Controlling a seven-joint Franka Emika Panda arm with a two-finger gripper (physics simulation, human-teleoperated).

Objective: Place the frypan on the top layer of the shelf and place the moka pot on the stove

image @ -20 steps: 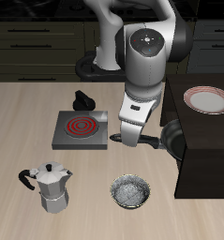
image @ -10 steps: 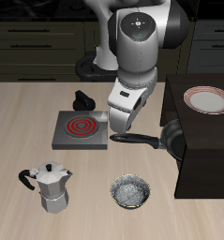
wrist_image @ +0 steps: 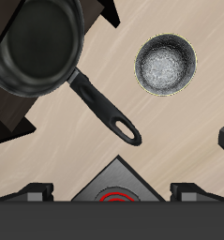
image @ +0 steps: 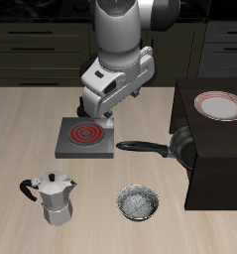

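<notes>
I read the hand (image: 98,115) as poised over the stove (image: 85,138), gripping nothing; I cannot tell how far its fingers are spread. The frypan (image: 179,147) lies partly inside the shelf's lower layer, its handle (wrist_image: 104,108) reaching out over bare table (image: 21,119) toward the hand. The moka pot (image: 55,196) stands beyond the stove, near the table's front edge. A speckled bowl (image: 138,203) sits beside it. A plate (image: 220,104) occupies the shelf's top.
</notes>
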